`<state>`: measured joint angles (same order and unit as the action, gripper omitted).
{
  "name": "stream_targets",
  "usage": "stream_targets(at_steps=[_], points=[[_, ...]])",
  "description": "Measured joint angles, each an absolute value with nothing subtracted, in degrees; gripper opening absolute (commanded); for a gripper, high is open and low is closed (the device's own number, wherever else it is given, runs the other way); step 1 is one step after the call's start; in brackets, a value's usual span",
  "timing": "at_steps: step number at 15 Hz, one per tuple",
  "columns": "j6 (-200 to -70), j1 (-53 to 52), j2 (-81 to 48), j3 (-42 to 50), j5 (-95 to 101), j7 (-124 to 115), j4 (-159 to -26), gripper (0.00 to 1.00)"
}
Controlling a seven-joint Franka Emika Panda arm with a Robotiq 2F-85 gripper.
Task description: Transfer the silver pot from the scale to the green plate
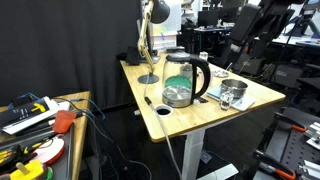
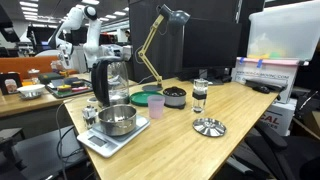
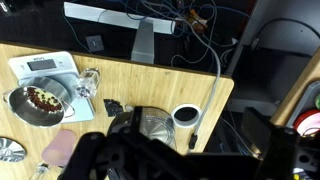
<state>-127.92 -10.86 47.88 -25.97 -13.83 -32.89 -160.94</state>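
Observation:
The silver pot (image 2: 117,120) is small and shiny. In both exterior views it looks to stand on the scale (image 2: 100,146), a flat pale slab near the table's corner; the pot also shows in an exterior view (image 1: 233,93). In the wrist view the pot (image 3: 35,103) is at far left, against the lower edge of the scale (image 3: 45,66); I cannot tell how much of it rests there. The green plate (image 2: 147,98) lies beyond the pot, beside the kettle, and is hidden in the wrist view. My gripper (image 3: 198,130) hangs high off the table's edge, its dark fingers apart and empty, far from the pot.
A big glass kettle (image 2: 110,80) with a black handle stands between pot and lamp. A pink cup (image 2: 156,106), a black bowl (image 2: 174,97), a glass bottle (image 2: 200,95) and a metal lid (image 2: 209,127) stand around the plate. A desk lamp (image 1: 150,40) and a cable hole (image 3: 187,115) are at the table's edge.

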Motion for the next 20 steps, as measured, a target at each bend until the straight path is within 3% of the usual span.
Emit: stream_targets(at_steps=[6, 16, 20], points=[[-127.9, -9.1, 47.7, -23.8, -13.2, -34.2, -161.0, 1.0], [-127.5, 11.4, 47.6, -18.5, 0.8, -45.2, -161.0, 1.0], [-125.1, 13.9, 47.1, -18.8, 2.6, -52.4, -161.1, 1.0]])
